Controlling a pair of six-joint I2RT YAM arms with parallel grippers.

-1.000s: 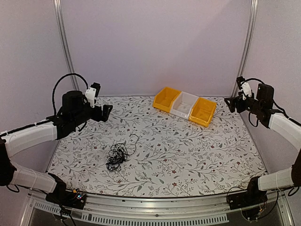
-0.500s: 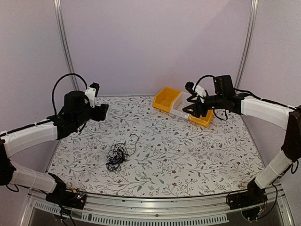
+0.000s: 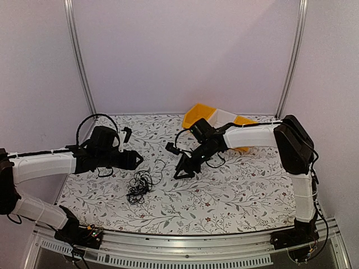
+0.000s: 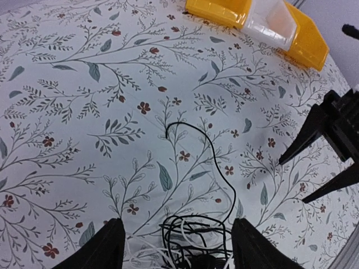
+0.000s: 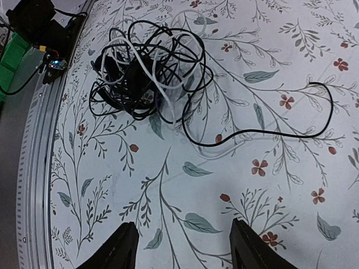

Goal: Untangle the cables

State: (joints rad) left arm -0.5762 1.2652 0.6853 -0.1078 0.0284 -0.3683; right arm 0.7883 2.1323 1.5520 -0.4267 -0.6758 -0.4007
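The cables [image 3: 139, 188] lie in one scribbly clump of thin black and white wires on the floral table, left of centre. A loose black strand [image 3: 160, 167] curls off to its upper right. My left gripper [image 3: 136, 159] hangs open just above and behind the clump, touching nothing. In the left wrist view the clump [image 4: 193, 241] sits between that gripper's [image 4: 175, 224] spread fingers. My right gripper [image 3: 184, 175] is open to the clump's right, tips near the table. In the right wrist view the tangle [image 5: 146, 67] and strand [image 5: 269, 129] lie ahead of the empty right gripper [image 5: 182, 224].
A yellow bin [image 3: 197, 115], a white bin [image 3: 222, 117] and another yellow bin [image 3: 245, 120] stand in a row at the back, partly behind my right arm. The table's front metal rail [image 5: 33, 168] and a small circuit board [image 5: 53, 61] are near the clump.
My right arm swung from the far right, past the bins, down to the table's middle beside the loose strand, its jaws closing about halfway. My left gripper dropped lower toward the clump.
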